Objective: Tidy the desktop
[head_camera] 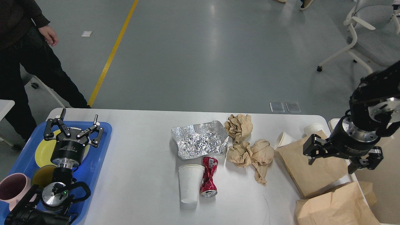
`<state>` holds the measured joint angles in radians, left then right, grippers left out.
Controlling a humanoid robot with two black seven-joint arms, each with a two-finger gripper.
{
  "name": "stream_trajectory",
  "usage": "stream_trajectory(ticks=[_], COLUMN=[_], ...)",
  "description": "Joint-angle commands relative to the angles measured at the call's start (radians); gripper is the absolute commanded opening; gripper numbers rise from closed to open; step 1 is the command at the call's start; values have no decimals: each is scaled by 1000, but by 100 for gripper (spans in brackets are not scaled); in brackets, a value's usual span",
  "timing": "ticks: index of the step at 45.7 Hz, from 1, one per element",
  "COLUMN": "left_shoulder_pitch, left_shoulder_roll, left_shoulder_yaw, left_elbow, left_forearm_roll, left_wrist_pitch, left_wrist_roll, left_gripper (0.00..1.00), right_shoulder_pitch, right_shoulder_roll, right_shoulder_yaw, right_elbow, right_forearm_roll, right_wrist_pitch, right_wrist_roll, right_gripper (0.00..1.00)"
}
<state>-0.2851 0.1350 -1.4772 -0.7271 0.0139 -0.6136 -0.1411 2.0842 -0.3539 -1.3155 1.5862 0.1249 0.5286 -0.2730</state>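
Desktop [140,175] corner visible beyond right gripper [331,162]

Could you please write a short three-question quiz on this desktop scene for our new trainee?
1. True or false: the left gripper is over the blue tray.
2. What lies right beside the upturned white cup? A) crushed red can B) foil C) paper bag
3. Over which thing is the right gripper open?

Key: 1 true; 2 A; 3 the paper bag.
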Motion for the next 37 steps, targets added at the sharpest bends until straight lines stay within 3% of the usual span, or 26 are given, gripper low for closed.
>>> stream_trajectory(ticks=[1,12,21,33,37], left_shoulder_pitch=[1,1,1,1,1], left_shoulder_roll=[0,0,0,0,0], left_shoulder_yaw=[0,0,0,0,0], left_elbow=[0,0,0,0,0], left_forearm_roll=[0,0,0,0,0], left_wrist_pitch=[0,0,0,0,0], left_wrist_roll=[0,0,0,0,0], left_gripper=[96,96,96,96,96], right_shoulder_pitch=[-145,-420,-645,-809,-837], right_shoulder_roll=[-20,-27,-23,-14,7], right_shoulder_yaw=[-33,-8,102,162,162], right_elbow=[-90,-195,-334,-410,-429], right_forearm_roll=[108,275,278,324,343], right_wrist_pitch=[-88,-324,-369,-541,-544], right_wrist_roll=[-3,-42,-40,-38,-38], right_gripper=[100,99,99,96,88])
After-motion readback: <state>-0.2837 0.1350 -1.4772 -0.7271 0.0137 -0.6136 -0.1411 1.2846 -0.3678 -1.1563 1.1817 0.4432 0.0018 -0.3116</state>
